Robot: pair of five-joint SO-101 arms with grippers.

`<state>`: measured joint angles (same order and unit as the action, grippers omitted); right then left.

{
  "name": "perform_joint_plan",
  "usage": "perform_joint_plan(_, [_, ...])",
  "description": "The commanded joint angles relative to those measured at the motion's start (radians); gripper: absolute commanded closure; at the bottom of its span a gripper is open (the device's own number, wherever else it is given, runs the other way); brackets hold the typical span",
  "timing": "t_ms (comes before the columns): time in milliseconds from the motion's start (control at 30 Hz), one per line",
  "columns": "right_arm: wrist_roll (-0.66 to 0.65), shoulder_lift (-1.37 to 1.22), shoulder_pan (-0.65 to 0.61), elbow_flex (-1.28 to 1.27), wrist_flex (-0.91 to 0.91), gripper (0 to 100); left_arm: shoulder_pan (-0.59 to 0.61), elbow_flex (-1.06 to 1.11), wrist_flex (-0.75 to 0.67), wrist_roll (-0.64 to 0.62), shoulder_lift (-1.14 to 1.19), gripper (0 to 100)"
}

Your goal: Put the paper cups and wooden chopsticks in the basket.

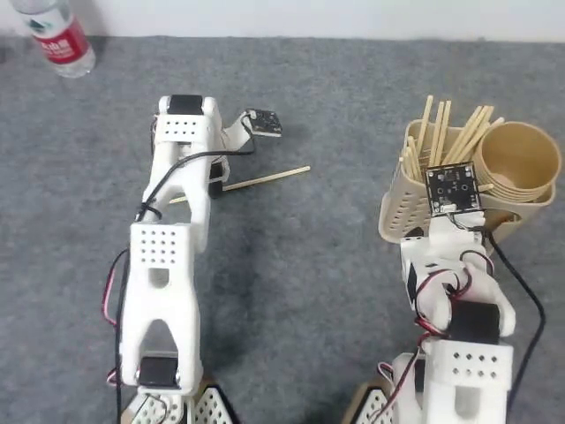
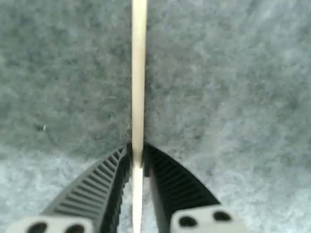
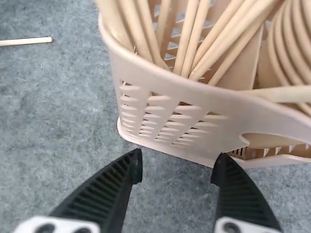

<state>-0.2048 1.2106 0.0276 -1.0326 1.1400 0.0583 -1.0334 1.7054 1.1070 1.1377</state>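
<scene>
The left arm's fingers (image 2: 108,184) are pinched tight on a single wooden chopstick (image 2: 138,73), gripping it near one end. The rest of the stick runs straight out ahead of the fingertips, low over the grey surface (image 1: 335,283). From above, its long axis lies almost crosswise, with the free end pointing toward the other arm's side. The left arm is stretched well forward, its wrist bent down.

The right arm's fingers (image 3: 112,189) are spread wide with nothing between them. Just beyond their tips stands the basket (image 3: 194,111) — a slotted beige one. It holds a bundle of chopsticks (image 3: 194,34) that stand on end and fan outward, and beside them a nested stack of paper cups (image 1: 521,159), mouths tilted upward. The right arm is folded back, its wrist just short of the basket's near wall.
</scene>
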Motion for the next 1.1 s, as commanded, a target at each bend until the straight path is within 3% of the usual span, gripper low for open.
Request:
perform_joint_plan(0, [-0.015, 0.01, 0.015, 0.009, -0.002, 76.4, -0.015, -0.156, 0.052, 0.012, 0.084, 99])
perform_joint_plan(167, [-0.015, 0.01, 0.016, 0.009, -0.001, 76.4, -0.018, -0.114, 0.054, -0.015, -0.029, 99])
perform_joint_plan(333, [-0.015, 0.022, 0.016, 0.009, 0.001, 76.4, -0.044, 0.002, 0.054, -0.087, -0.311, 99])
perform_joint_plan(567, [-0.008, 0.236, 0.116, -0.04, 0.012, 76.4, -0.095, 0.578, 0.052, -0.077, -0.902, 99])
perform_joint_plan(800, [-0.008, 0.486, 0.114, -0.1, 0.071, 76.5, -0.144, 1.007, 0.026, -0.091, -1.464, 99])
perform_joint_plan(933, [-0.008, 0.479, 0.137, -0.097, 0.085, 82.5, -0.155, 1.158, -0.089, -0.285, -1.666, 99])
perform_joint_plan(1067, [-0.008, 0.444, 0.191, -0.095, 0.07, 90.5, -0.18, 1.265, -0.284, -0.598, -1.84, 99])
